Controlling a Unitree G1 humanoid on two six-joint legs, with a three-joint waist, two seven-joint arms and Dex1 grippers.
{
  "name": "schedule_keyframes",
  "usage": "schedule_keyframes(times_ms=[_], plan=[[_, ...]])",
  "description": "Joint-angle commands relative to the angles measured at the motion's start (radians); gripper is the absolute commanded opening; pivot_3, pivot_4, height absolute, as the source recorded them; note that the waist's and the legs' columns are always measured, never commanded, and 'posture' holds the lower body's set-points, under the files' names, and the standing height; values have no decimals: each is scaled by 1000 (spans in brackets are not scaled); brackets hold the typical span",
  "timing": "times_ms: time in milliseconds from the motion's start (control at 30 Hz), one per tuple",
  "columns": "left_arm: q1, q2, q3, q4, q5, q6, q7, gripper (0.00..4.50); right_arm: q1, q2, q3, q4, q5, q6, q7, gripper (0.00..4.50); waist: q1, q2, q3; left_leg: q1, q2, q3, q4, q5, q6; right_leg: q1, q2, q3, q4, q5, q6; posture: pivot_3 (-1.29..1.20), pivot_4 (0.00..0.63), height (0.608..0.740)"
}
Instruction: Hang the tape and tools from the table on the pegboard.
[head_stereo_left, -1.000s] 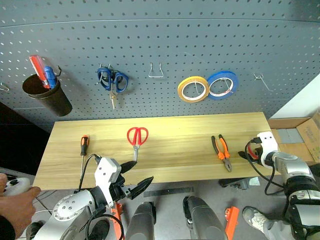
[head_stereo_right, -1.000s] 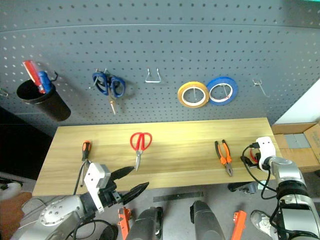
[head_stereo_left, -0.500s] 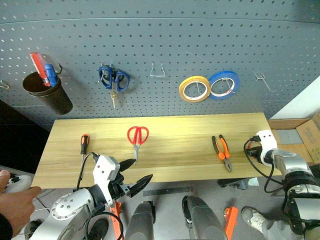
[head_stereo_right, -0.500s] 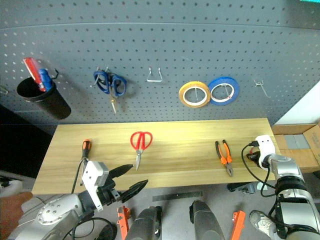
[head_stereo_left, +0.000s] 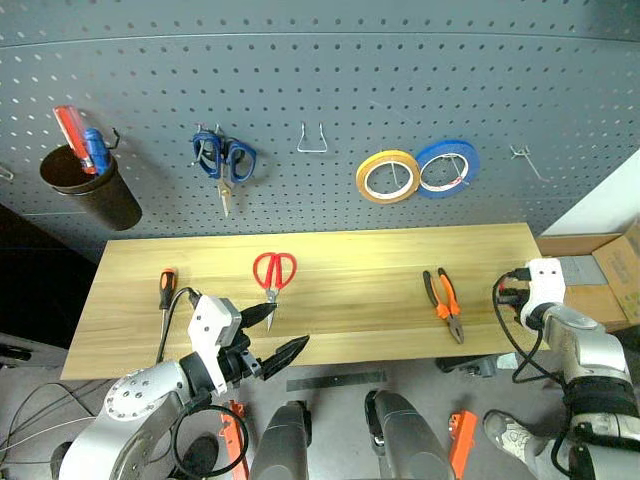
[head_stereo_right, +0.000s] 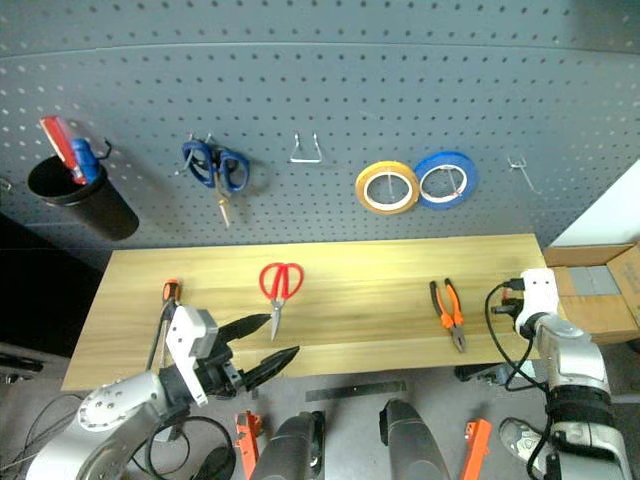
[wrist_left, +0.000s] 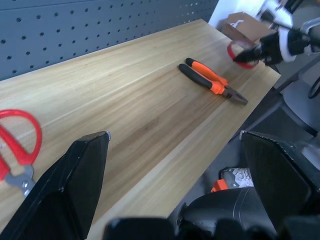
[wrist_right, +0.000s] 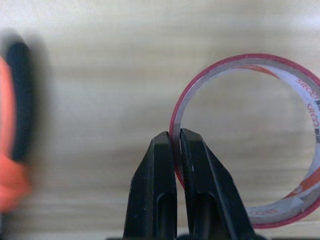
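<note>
The right end effector (wrist_right: 175, 145) is clamped on the wall of the red tape ring (wrist_right: 250, 140), one finger inside the hoop, at the table's (head_stereo_left: 370, 310) right end; the left end effector (head_stereo_left: 275, 335) hangs at the front edge, fingers spread and empty. Pliers (head_stereo_left: 443, 303) lie near the right end, red scissors (head_stereo_left: 274, 275) mid-left, screwdriver (head_stereo_left: 167, 293) toward the left end, bare wood between; the left wrist view shows the tape ring off the wood, the cardboard box behind.

Workshop setting. A dark grey pegboard (head_stereo_left: 330, 110) carries hooks, blue-handled scissors (head_stereo_left: 224, 160), yellow and blue tape rings (head_stereo_left: 387, 177) and a black tool cup (head_stereo_left: 92, 190). Below stands a wooden table (head_stereo_left: 350, 310) (pliers (head_stereo_left: 443, 303) and red-handled scissors (head_stereo_left: 273, 277) lying on it).
</note>
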Motion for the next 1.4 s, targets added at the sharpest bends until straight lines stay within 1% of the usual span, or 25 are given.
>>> schedule_keyframes(times_ms=[33,167,267,433,633,800,1067,1400], plan=[[-38,-4,-11,25,-7,-36,-26,4500,45,68,-115,-273,85,9,-90,22,-1,1,-1,-1,0,0,0,0,0,-1,0,0,1,0,0,-73,249,740],[-94,-15,-31,69,-1,-66,-47,4500,54,152,-201,-450,163,-46,-156,22,-2,4,-3,-4,0,1,1,0,0,-4,0,0,1,0,1,-97,233,740],[-118,-23,-41,95,4,-94,-62,4500,48,175,-216,-511,181,-80,-179,22,-5,5,-6,-6,0,1,1,0,0,-5,0,0,1,0,1,-107,222,740],[-132,-33,-51,108,4,-129,-78,4500,0,173,-232,-533,212,-116,-214,22,-16,7,-10,-6,-1,1,1,0,0,-5,-1,0,1,2,-2,-111,211,740],[-125,-35,-67,102,1,-142,-87,4500,-22,132,-191,-576,266,-90,-171,22,-26,8,-13,-6,-1,3,1,0,0,-5,-1,-1,1,3,-4,-116,208,740],[-120,-43,-81,88,-3,-136,-85,4500,-50,111,-142,-552,325,-56,-113,22,-29,8,-15,-6,-1,4,2,0,0,-5,-1,-1,2,3,-4,-111,207,740],[-135,-52,-72,69,-29,-118,-70,4500,-78,81,-98,-466,362,-53,-34,22,-28,7,-17,-6,-1,4,2,0,0,-5,-1,-1,3,4,-4,-102,206,740],[-128,-50,-78,46,-32,-107,-53,4500,-103,60,-74,-342,325,-114,19,22,-27,7,-20,-6,-1,4,3,0,0,-5,-1,-1,3,4,-4,-94,203,740]])
